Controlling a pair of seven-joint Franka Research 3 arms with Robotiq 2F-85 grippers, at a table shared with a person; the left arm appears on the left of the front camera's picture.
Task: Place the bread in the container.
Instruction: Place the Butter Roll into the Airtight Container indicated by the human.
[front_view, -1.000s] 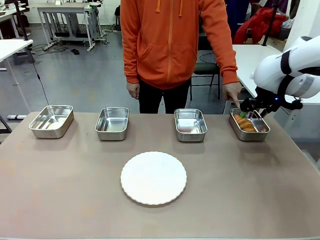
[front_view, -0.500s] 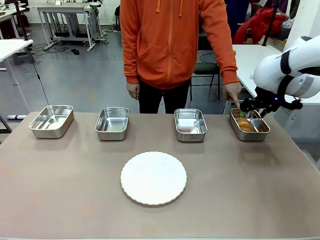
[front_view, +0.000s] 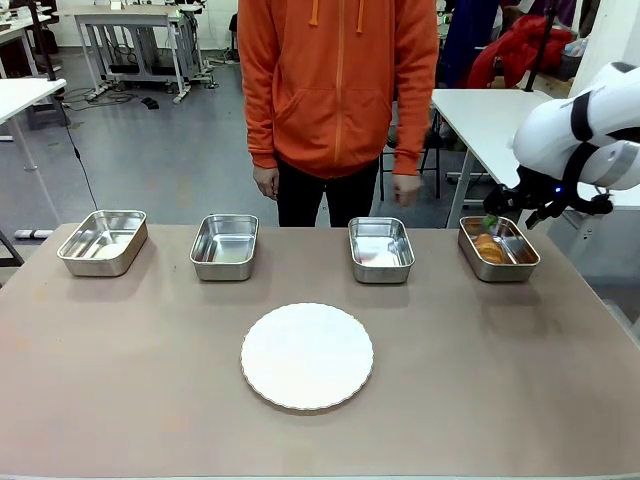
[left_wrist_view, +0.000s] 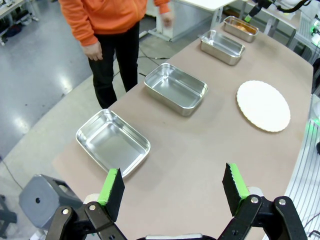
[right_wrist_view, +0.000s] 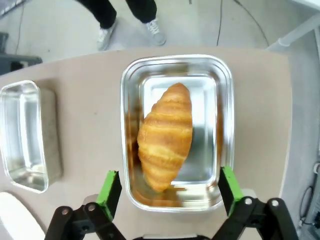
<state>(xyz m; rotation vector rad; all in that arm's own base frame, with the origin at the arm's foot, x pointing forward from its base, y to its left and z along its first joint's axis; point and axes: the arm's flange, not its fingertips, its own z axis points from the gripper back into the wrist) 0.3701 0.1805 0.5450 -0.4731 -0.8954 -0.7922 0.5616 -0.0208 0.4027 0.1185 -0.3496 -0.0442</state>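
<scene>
**Bread lies in the container, right end effector spread above it**

You can see the bread (right_wrist_view: 166, 136) lying inside the container (right_wrist_view: 129, 130), the rightmost of the four steel trays on the surface (front_view: 150, 380). Its long axis runs along the tray's length, and it sits toward one long wall, leaving bare steel on the other side. The right end effector (right_wrist_view: 170, 192) hangs just above the tray's near end, fingers spread wide on either side of the bread's lower tip and pinching nothing. From the front view, the right end effector (front_view: 492, 222) is over the tray's far rim. The placing looks done to you; any coming move is most likely a straight lift away.

The left end effector (left_wrist_view: 172, 187) is also spread, holding nothing, well apart at the surface's opposite end. The right arm is by far the nearer.
</scene>
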